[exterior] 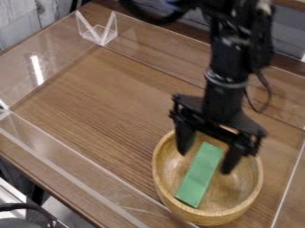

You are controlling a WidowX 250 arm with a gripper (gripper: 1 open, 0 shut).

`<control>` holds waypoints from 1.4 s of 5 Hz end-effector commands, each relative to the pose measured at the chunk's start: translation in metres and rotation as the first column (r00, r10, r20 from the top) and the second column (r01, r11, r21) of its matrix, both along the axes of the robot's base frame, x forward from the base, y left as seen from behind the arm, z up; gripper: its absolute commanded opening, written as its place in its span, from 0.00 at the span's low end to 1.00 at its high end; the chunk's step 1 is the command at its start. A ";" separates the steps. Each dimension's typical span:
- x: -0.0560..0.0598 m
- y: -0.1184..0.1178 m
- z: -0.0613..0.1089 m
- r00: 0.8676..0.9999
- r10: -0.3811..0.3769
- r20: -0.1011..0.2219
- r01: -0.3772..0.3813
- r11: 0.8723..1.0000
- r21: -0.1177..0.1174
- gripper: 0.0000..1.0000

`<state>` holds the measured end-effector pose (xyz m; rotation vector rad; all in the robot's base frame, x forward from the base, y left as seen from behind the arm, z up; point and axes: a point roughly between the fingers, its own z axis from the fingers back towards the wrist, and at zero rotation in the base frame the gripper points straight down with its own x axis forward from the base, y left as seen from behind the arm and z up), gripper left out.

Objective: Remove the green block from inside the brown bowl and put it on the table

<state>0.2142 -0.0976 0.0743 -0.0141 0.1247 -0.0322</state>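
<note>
Gripper [215, 149] pointing straight down over the brown bowl [174, 197], jaws spread wide and holding nothing, fingers either side of the green block's [201, 176] upper end, block lying flat inside the bowl on the table [95, 98], no readable writing anywhere

No readable text, labels, brands or numbers — none on any surface in view.
</note>
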 end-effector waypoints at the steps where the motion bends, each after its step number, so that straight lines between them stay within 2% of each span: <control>1: 0.001 -0.002 0.002 0.996 0.002 0.086 0.002 0.999 -0.050 1.00; 7: 0.008 0.011 0.005 0.995 0.013 0.095 -0.002 0.994 -0.113 1.00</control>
